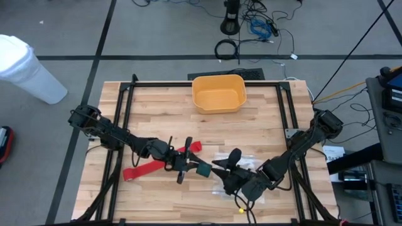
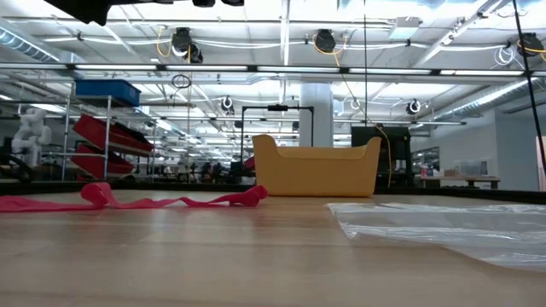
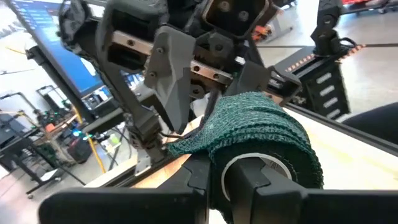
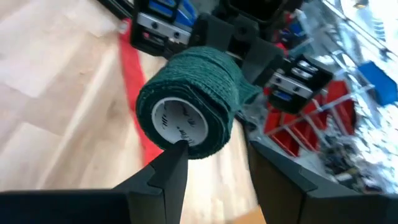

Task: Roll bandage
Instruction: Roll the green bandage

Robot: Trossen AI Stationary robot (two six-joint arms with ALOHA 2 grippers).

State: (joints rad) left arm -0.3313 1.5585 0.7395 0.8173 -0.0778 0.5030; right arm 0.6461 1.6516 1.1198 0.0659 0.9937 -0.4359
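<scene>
Left gripper [image 1: 202,168], mid-table, pinching a green bandage roll [image 4: 189,102] by its white core [image 3: 249,167]. Right gripper [image 1: 220,168] facing it, fingers [image 4: 163,171] part open just short of the roll. Red bandage [image 1: 151,163] flat on the wooden table [image 1: 264,116], under the left arm. Yellow bin [image 1: 218,93] at the far edge.
</scene>
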